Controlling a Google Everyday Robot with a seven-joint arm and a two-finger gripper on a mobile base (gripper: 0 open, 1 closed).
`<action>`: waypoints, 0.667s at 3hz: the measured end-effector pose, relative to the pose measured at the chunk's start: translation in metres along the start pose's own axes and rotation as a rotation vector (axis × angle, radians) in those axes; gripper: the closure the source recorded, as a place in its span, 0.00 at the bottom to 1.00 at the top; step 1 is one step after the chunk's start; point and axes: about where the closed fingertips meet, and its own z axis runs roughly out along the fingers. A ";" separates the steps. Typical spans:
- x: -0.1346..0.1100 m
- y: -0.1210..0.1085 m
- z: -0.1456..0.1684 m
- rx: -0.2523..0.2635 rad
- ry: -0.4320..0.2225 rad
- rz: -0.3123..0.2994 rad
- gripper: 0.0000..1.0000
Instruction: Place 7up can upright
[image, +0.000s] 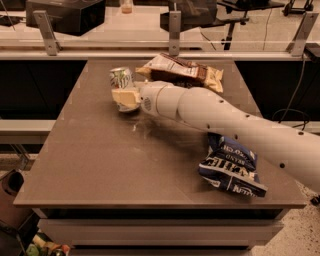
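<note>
Item, gripper (125, 98): cream fingers closed about the lower half of the 7up can (121, 78), at the far left part of the table (90, 165), on the end of the white arm (225, 120) that reaches in from the right. Item, 7up can: held near upright with a slight tilt, top rising above the fingers, base low by the tabletop; whether it touches cannot be told. Other stock: brown-and-cream snack bag (180, 70) just beyond the wrist, blue chip bag (231, 170) well apart, back along the forearm.
</note>
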 end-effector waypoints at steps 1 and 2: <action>0.004 -0.001 0.002 -0.002 -0.038 0.022 1.00; 0.007 -0.002 0.004 -0.004 -0.053 0.032 1.00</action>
